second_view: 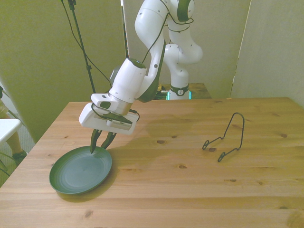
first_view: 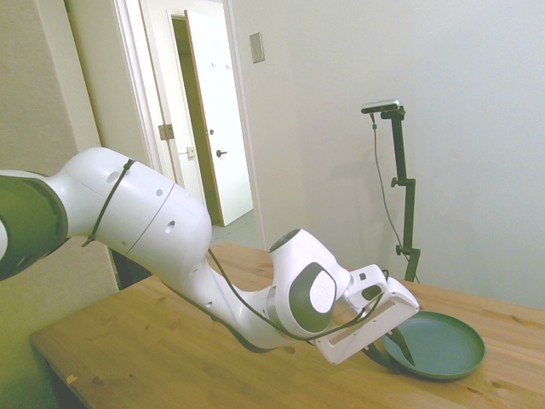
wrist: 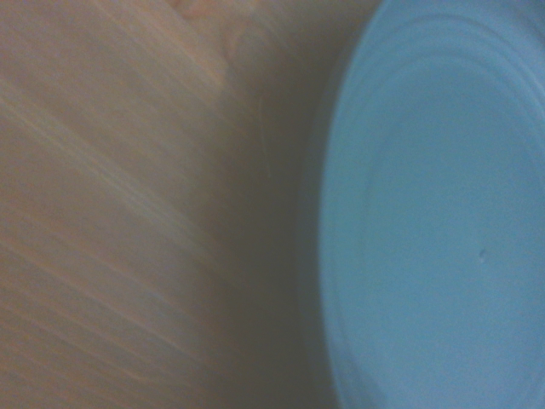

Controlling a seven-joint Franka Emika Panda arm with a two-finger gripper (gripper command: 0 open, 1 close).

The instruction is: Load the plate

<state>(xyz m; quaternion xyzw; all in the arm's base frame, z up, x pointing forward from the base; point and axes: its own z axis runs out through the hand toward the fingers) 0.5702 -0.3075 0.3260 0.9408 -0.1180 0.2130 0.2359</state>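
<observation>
Gripper: the white arm's two dark fingers [second_view: 100,141] are pointing down at the near rim of the plate, one on the inside of the rim and one on the outside. They are standing close together with the rim between them, but they are still closing on it, with a gap left between them.

Plate: the round, matte, dark teal-green dinner plate [second_view: 78,171] is lying directly under and ahead of the fingertips, its far side reaching away from the tool toward the table's corner. In the side view the plate [first_view: 443,345] is looking slightly raised at the edge between the fingers; I cannot be sure.

Why this grip is being tried: taking the rim from above is the only purchase a flat, shallow plate is offering; an edge grip would also let it be swung upright.

Rack: the thin black wire rack [second_view: 227,137] is standing well apart from the tool, off to the front view's right, open and unloaded. Judged from the task, that is where the plate is going.

Table: the pale wooden table [second_view: 190,180] is bearing both things.

Arm pose: the arm is stretching low and forward, the wrist is tilting steeply downward, and the hand is leaning over the plate's edge.

Wrist view: the blurred plate [wrist: 443,221] is filling one side, wood grain the other.
</observation>
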